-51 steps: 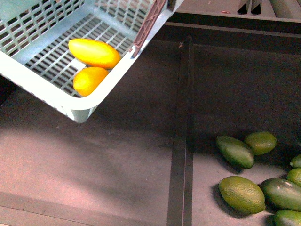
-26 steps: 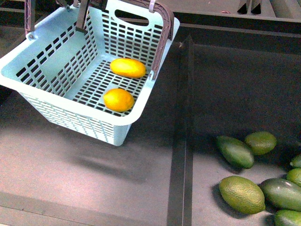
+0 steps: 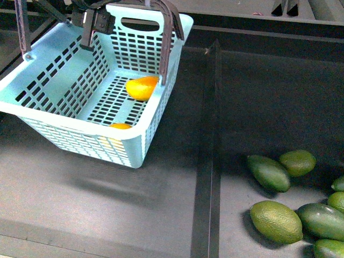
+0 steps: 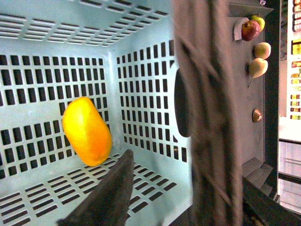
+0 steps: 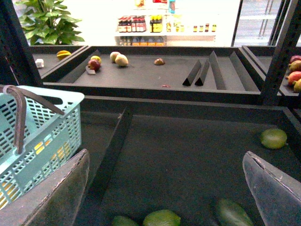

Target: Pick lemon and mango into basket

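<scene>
- The basket (image 3: 75, 115), light teal with slotted walls, has swung from steeply tipped to nearly level within a second; it hangs by its brown handles (image 3: 166, 32) from the left gripper (image 3: 97, 21), closed on them.
- The mango (image 3: 142, 87), smooth yellow-orange, has rolled against the basket's far wall.
- The lemon (image 3: 119, 126) has slid to the near wall, so both fruits look delivered.
- The right gripper (image 5: 164, 188) hangs open, empty.

Slotted teal plastic basket (image 3: 64, 102), smooth-skinned mango (image 4: 87, 130)
</scene>
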